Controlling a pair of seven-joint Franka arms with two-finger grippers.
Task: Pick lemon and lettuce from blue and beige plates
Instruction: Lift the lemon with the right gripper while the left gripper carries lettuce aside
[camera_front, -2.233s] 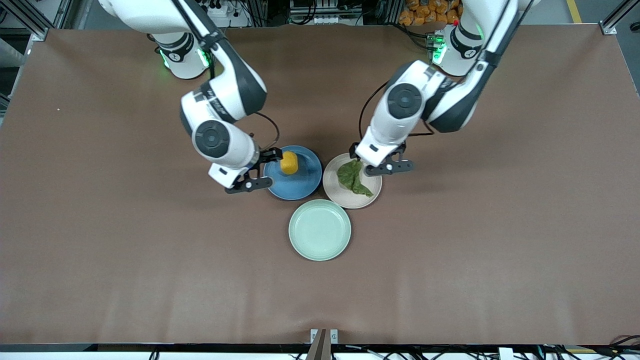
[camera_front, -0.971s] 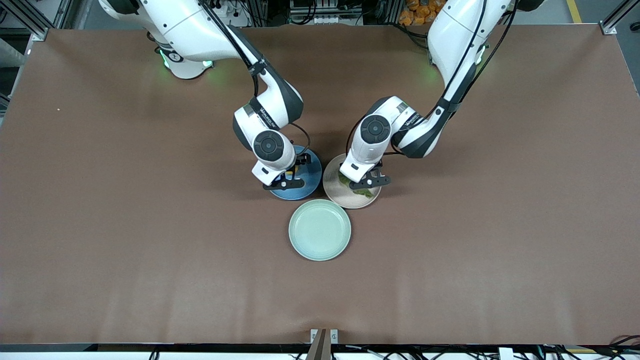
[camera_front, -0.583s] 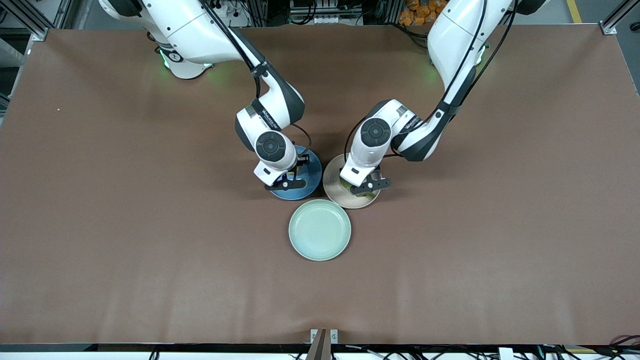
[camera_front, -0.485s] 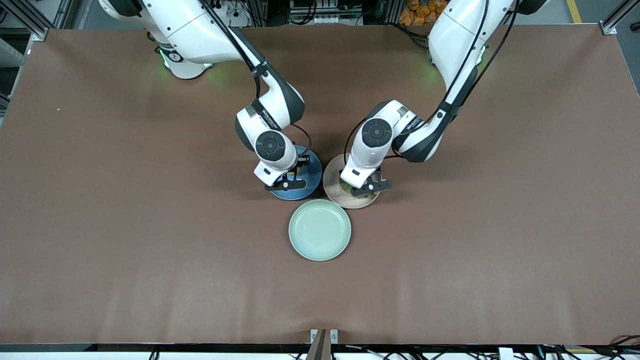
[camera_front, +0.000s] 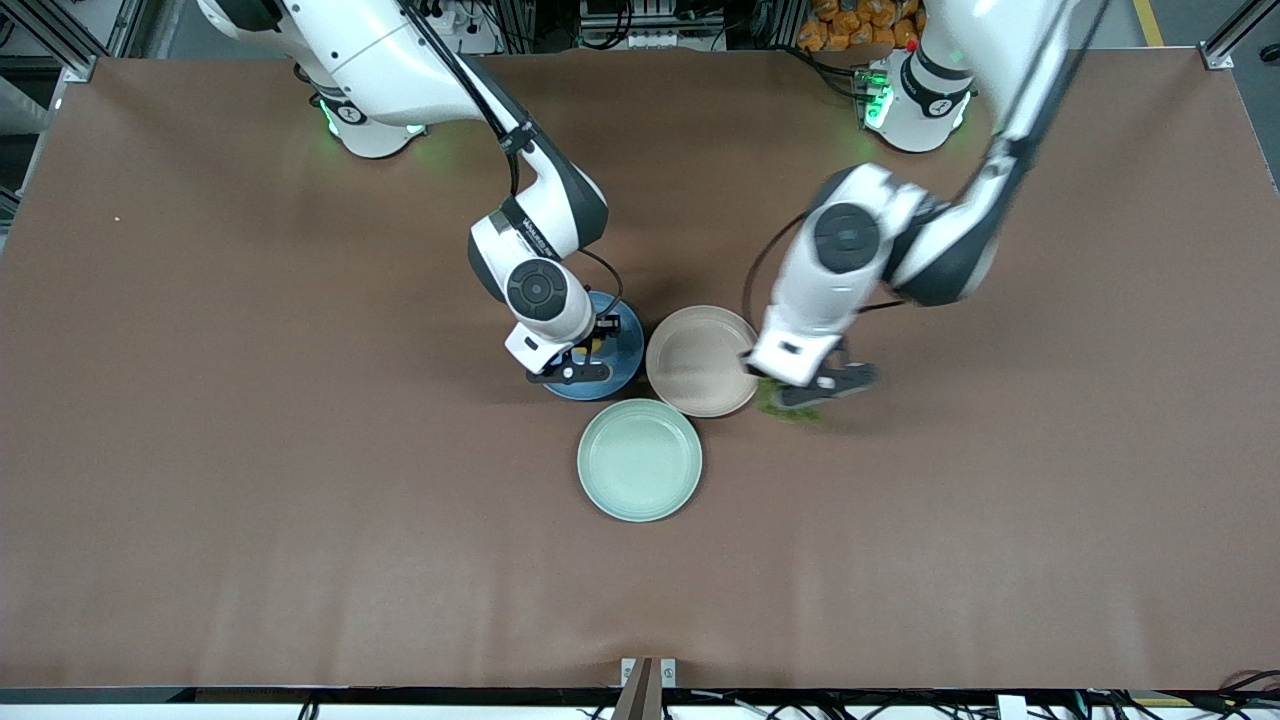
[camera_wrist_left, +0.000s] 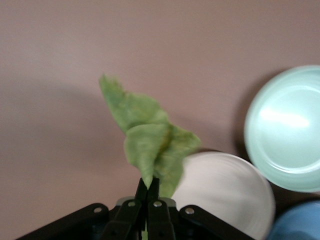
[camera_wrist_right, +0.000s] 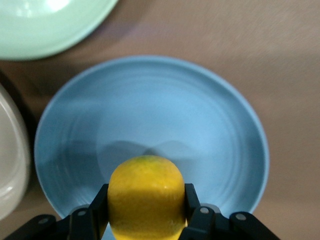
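Note:
My left gripper (camera_front: 795, 392) is shut on the lettuce (camera_front: 790, 410), a wrinkled green leaf. It hangs over the bare table just off the beige plate (camera_front: 700, 360), toward the left arm's end. In the left wrist view the lettuce (camera_wrist_left: 150, 135) sticks out from the pinched fingertips of the left gripper (camera_wrist_left: 148, 182), beside the beige plate (camera_wrist_left: 225, 195), which holds nothing. My right gripper (camera_front: 580, 352) is over the blue plate (camera_front: 625, 345). Its fingers clamp both sides of the yellow lemon (camera_wrist_right: 146, 195) above the blue plate (camera_wrist_right: 160, 110). The lemon (camera_front: 592, 345) barely shows under the right hand.
A pale mint-green plate (camera_front: 640, 460) with nothing on it lies nearer the front camera, touching distance from both other plates. It also shows as the mint-green plate (camera_wrist_left: 285, 130) and the mint-green plate (camera_wrist_right: 50, 25) in the wrist views. Brown table surface surrounds the plates.
My left gripper has carried the lettuce off the beige plate toward the left arm's end of the table. The right gripper has shut on the lemon and stayed over the blue plate.

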